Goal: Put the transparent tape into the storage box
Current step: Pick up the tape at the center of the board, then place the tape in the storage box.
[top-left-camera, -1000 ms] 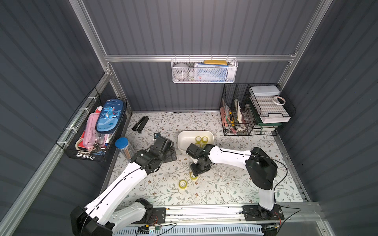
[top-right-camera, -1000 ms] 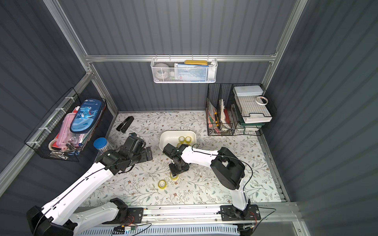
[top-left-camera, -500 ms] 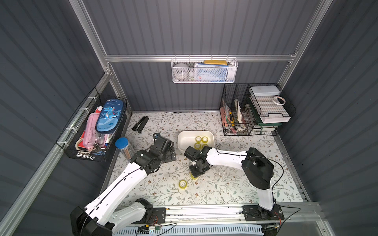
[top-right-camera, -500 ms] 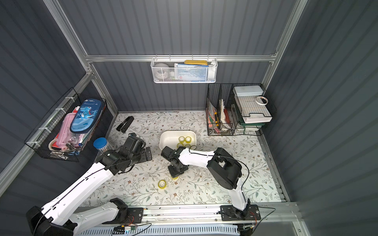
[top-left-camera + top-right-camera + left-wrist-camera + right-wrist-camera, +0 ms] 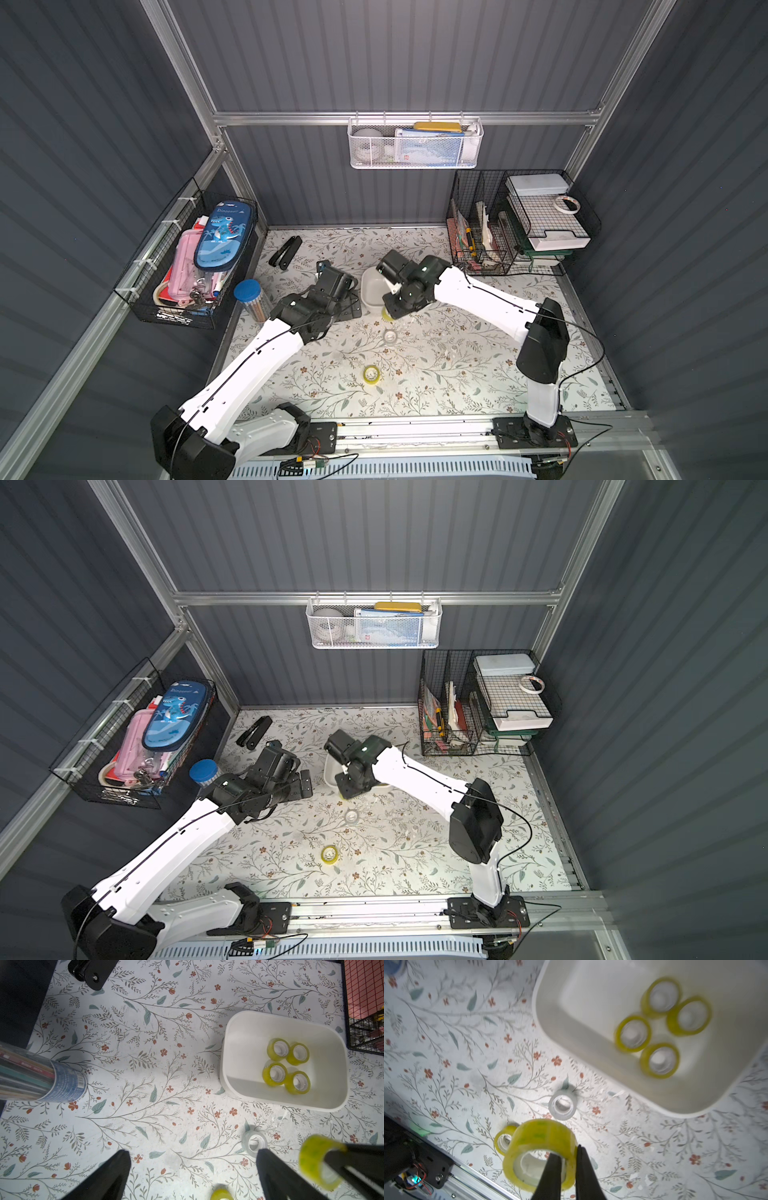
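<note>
Two fingers point(image 5: 550, 1176) of the right jaws are closed tight on the wall of a yellow-tinted tape roll point(image 5: 542, 1136), one finger through its core and one outside. This held roll hangs clear of the tabletop point(image 5: 446, 1064), its core axis tilted rather than upright. The storage box point(image 5: 581, 985) lies just beyond it toward the tabletop's back edge. In a top view the held roll point(image 5: 387, 316) sits at the box's front rim, so I judge the coming move to be a short carry backward over that rim, then a release.

Four yellow rolls point(image 5: 274, 1073) cluster in the box's end toward the tabletop's right edge. Two more lie loose: a colourless roll point(image 5: 562, 1105) just in front of the box and a yellow roll point(image 5: 371, 373) nearer the front edge.

The left jaws stand wide open and empty beside the box, toward the left edge; the right arm is the one placed for the drop.

Faint print on the held tape is illegible. The blue pencil case point(image 5: 224, 232) reads "Dinosaur".
</note>
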`<state>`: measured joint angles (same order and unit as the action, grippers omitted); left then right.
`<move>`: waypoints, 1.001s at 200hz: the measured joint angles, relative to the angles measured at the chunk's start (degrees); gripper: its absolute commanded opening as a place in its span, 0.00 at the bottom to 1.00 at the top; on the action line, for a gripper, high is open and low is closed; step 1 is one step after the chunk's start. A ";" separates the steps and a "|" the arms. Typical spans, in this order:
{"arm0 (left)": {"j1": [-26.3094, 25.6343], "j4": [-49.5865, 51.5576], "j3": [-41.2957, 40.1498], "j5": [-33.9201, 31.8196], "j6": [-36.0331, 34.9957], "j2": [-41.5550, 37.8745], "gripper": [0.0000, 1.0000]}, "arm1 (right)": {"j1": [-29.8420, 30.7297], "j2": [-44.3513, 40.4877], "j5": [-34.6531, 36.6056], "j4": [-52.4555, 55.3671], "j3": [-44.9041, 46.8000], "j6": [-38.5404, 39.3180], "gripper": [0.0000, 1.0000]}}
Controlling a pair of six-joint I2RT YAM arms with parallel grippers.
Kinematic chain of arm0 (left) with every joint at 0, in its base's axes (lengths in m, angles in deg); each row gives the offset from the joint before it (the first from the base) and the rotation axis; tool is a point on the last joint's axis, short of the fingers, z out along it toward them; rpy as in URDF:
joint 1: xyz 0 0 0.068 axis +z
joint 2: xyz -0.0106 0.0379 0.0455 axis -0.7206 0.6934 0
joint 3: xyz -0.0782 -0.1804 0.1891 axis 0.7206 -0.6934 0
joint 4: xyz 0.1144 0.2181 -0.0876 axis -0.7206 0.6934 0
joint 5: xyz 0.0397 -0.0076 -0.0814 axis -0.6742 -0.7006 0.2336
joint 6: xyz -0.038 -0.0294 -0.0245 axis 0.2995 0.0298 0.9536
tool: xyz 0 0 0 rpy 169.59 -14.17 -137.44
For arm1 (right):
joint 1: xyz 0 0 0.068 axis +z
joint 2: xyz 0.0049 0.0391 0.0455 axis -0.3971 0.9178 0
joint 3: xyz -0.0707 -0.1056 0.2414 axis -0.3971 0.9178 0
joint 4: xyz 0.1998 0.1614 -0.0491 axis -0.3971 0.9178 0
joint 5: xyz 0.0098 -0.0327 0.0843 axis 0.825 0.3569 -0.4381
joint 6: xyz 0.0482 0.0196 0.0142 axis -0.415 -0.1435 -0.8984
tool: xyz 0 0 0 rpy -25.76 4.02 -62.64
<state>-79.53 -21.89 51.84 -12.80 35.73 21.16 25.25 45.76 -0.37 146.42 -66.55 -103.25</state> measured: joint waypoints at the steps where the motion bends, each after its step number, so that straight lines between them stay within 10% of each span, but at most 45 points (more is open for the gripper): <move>1: 0.00 -0.04 0.07 0.00 -0.07 0.15 0.99 | -0.15 0.11 0.00 0.07 -0.33 0.11 0.00; 200: 0.00 -2.91 2.86 2.84 -0.98 12.57 0.99 | -7.21 24.33 9.11 -21.24 -8.68 12.24 0.00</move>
<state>-79.53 -24.80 54.71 -9.96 34.74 33.73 18.03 70.09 8.74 125.18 -75.22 -91.01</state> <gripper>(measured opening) 0.994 0.119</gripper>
